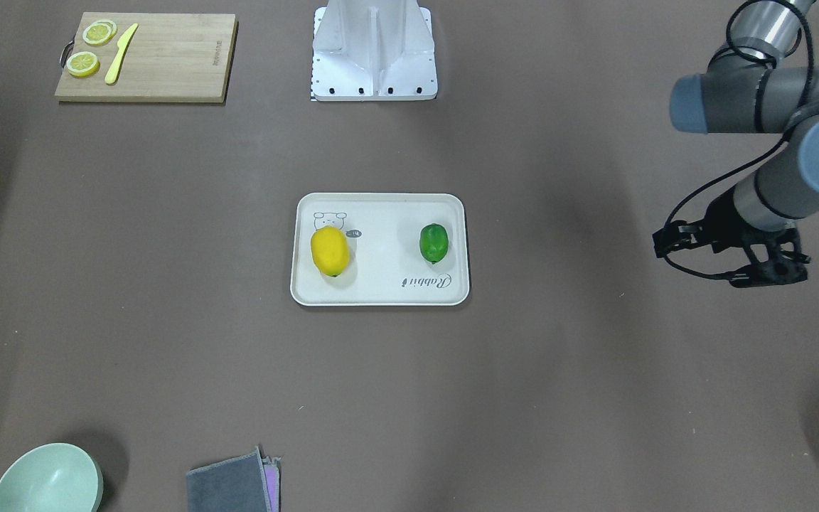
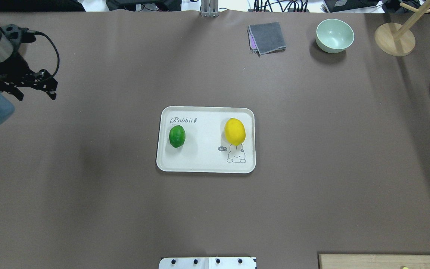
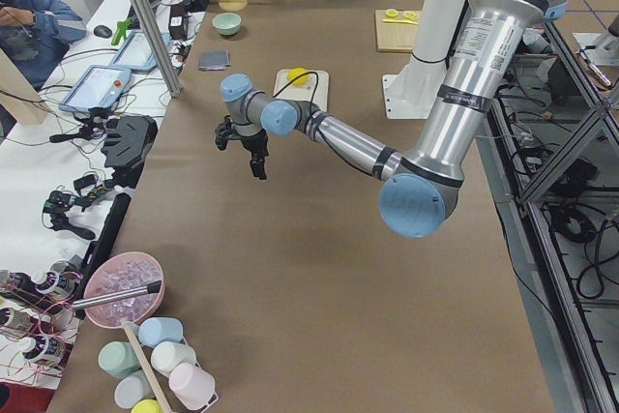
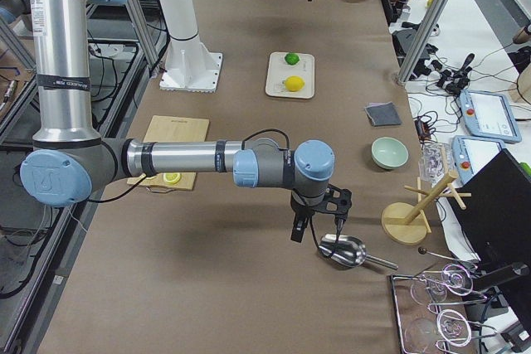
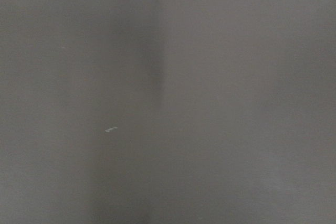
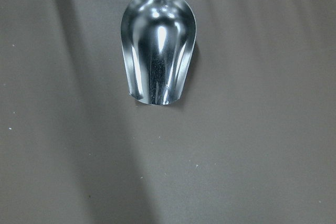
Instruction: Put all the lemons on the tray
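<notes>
The yellow lemon and the green lemon both lay inside the tray, well apart and clear of its rim, so I judged the task done. The brown table around the tray was bare on every side. The left gripper hung far from the tray on the green lemon's side, fingers spread and empty. The right gripper hovered far off beyond the yellow lemon's end of the tray, over a metal scoop; its jaws stood open and empty.
</notes>
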